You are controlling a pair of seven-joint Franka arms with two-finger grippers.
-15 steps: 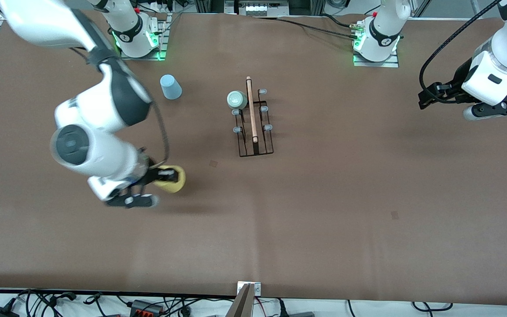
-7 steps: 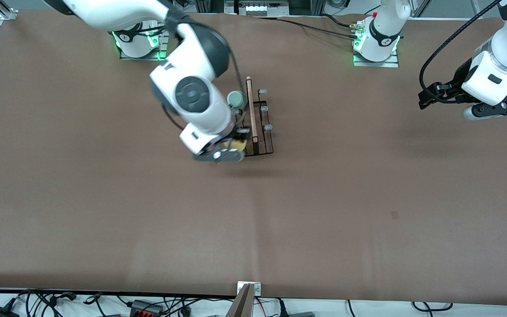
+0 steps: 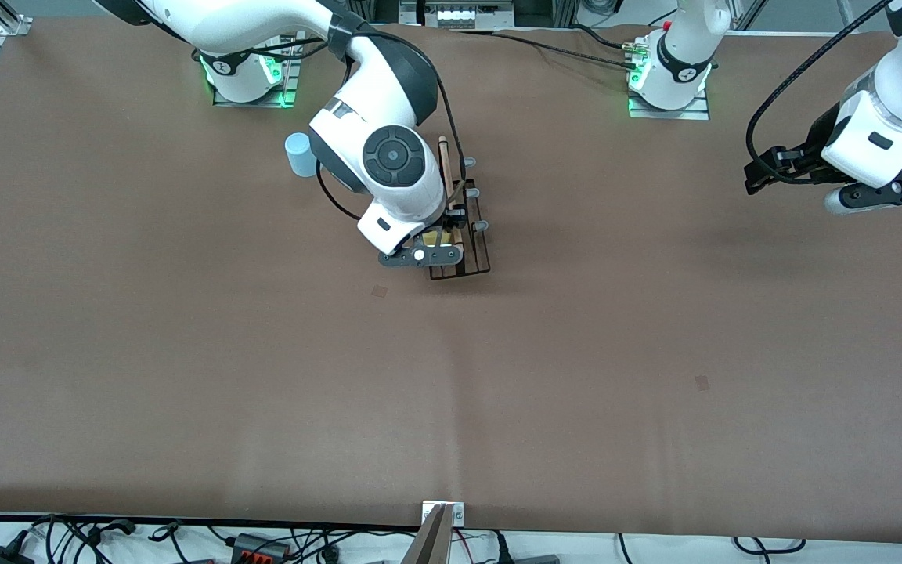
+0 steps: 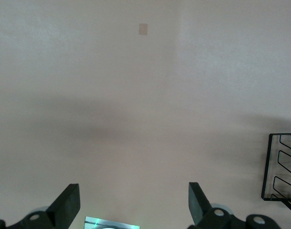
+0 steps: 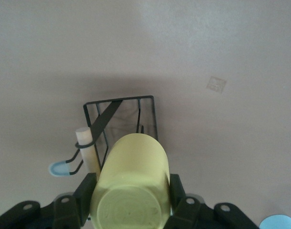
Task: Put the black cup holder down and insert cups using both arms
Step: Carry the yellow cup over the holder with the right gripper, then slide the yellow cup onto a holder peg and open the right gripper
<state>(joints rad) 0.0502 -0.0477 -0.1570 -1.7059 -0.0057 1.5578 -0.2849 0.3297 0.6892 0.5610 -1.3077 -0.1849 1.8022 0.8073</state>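
Yellow plastic is seen clamped between the jaws of the right gripper (image 5: pixel 131 202): the yellow cup (image 5: pixel 131 183) is held by its sides, base toward the wrist, so that its mouth can be lowered onto a peg. Directly below this gripper stands the black cup holder (image 3: pixel 459 235), its wire base (image 5: pixel 121 119) and the end of the wooden rod (image 5: pixel 88 150) showing just past the cup, with a light-blue-tipped peg (image 5: pixel 59 168) beside it. The mint cup is hidden under the arm. The light blue cup (image 3: pixel 300 153) is left upside down on the table, beside the right arm and toward its base, presumably awaiting its turn.

The left gripper (image 4: pixel 133 205) is held up in the air with its fingers (image 4: pixel 69 202) spread apart and empty, waiting over bare table at its own end, well apart from the holder.

Brown matte covering (image 3: pixel 576 352) is laid over the whole table; cables and power strips are strung along its edges.
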